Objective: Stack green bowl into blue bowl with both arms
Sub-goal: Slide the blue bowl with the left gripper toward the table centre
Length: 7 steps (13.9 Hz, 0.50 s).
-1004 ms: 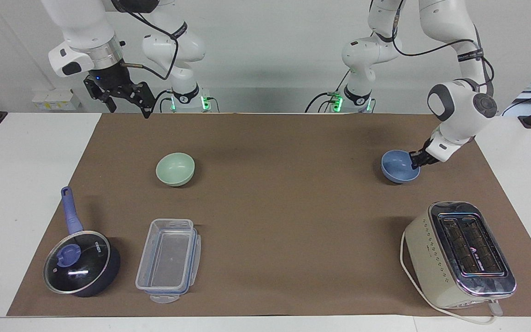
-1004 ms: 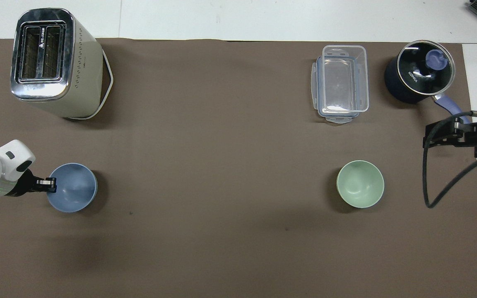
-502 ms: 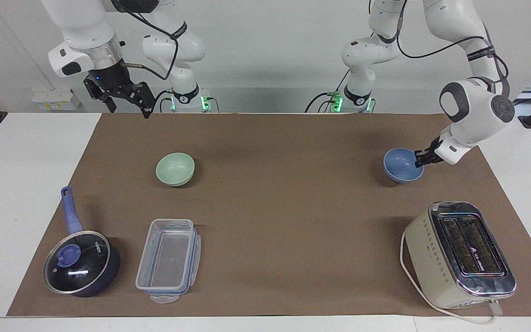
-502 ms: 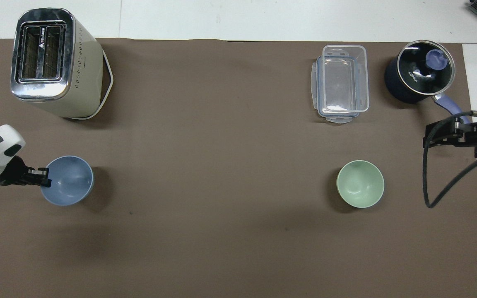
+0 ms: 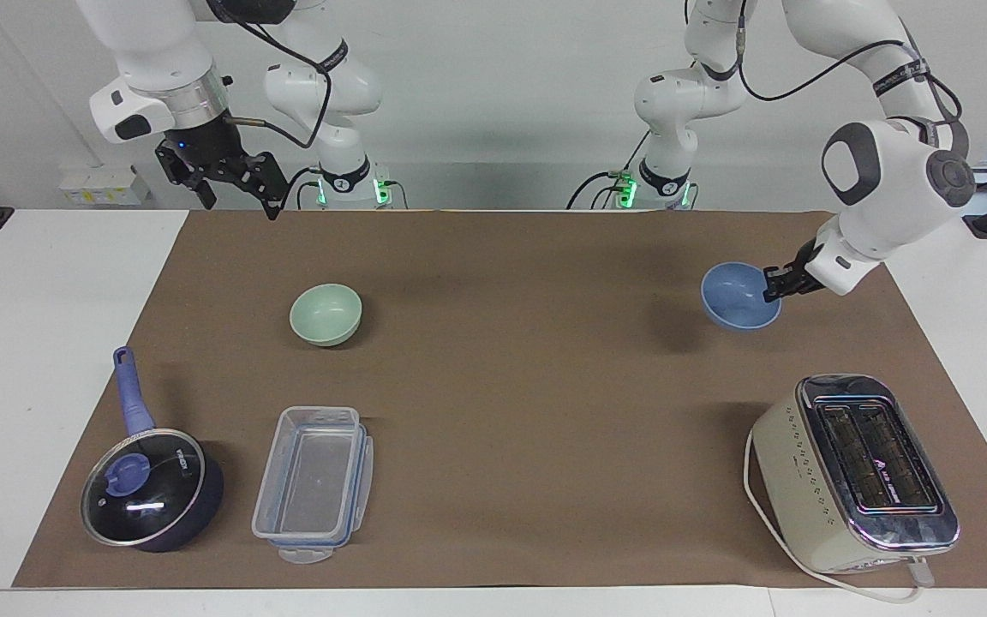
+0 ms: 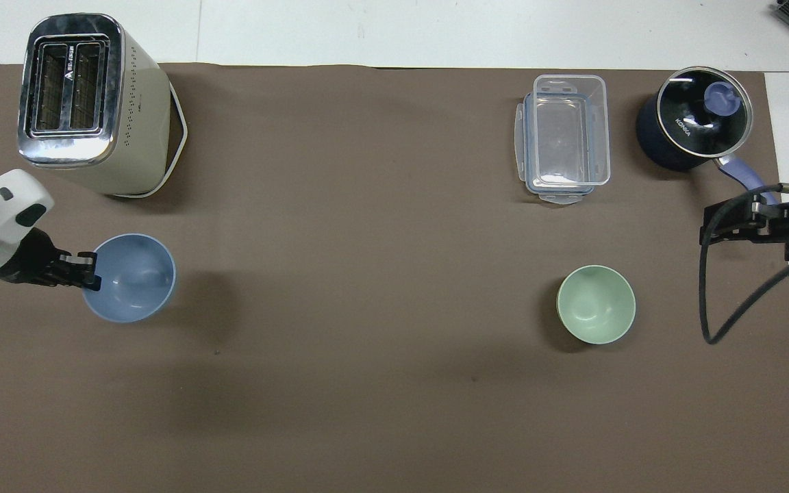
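The blue bowl (image 5: 740,296) hangs at the right of the facing view, clear of the brown mat (image 5: 528,386): its shadow falls apart from it on the mat, which tells it is in the air. The left gripper (image 5: 774,285) has its fingers clamped on the bowl's rim at the edge toward the left arm's end of the table, one finger inside the bowl and one outside. A rim pinch suits a thin-walled bowl and leaves the hollow open to receive the other bowl. In the overhead view the same bowl (image 6: 130,277) sits at the middle left of the frame, just below the toaster (image 6: 90,103) there.

The green bowl (image 5: 326,314) rests upright on the mat at the left of centre in the facing view, well apart from the blue one and untouched. The stacking step is probably not yet begun; the blue bowl seems to be on its way toward the middle, where both arms can reach.

The right gripper (image 5: 232,184) waits at the upper left of the facing view, raised over the mat's edge by the robots, its fingers apart and holding nothing.

At the lower left of the facing view stand a lidded saucepan (image 5: 151,488) and a clear container (image 5: 314,484).
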Tool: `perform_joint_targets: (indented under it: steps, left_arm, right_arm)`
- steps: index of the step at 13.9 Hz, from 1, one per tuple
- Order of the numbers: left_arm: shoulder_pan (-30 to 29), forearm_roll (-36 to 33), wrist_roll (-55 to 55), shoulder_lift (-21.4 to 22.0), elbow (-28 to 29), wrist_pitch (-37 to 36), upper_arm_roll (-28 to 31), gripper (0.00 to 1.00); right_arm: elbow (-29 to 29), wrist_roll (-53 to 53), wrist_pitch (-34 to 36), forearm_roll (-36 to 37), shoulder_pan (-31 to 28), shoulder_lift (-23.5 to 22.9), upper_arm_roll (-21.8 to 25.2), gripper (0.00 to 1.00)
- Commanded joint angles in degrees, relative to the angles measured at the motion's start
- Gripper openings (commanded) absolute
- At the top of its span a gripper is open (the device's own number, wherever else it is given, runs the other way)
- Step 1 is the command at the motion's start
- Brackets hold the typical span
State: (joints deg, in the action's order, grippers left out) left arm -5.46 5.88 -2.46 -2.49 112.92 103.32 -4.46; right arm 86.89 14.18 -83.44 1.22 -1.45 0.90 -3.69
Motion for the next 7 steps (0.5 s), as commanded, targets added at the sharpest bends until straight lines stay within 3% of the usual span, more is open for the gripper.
perform_joint_targets:
  steps: [1, 7]
  left_arm:
    - [6.6, 0.4, 6.6, 1.0, 0.5, -0.9, 0.7, 0.0]
    - [17.7, 5.4, 9.8, 2.9, 3.9, 3.7, 0.7, 0.0]
  right_arm:
    - [1.6, 0.2, -1.1, -1.2, -0.7, 1.2, -0.1, 1.0]
    - [1.6, 0.2, -1.1, -1.2, -0.7, 1.3, 0.0, 1.0]
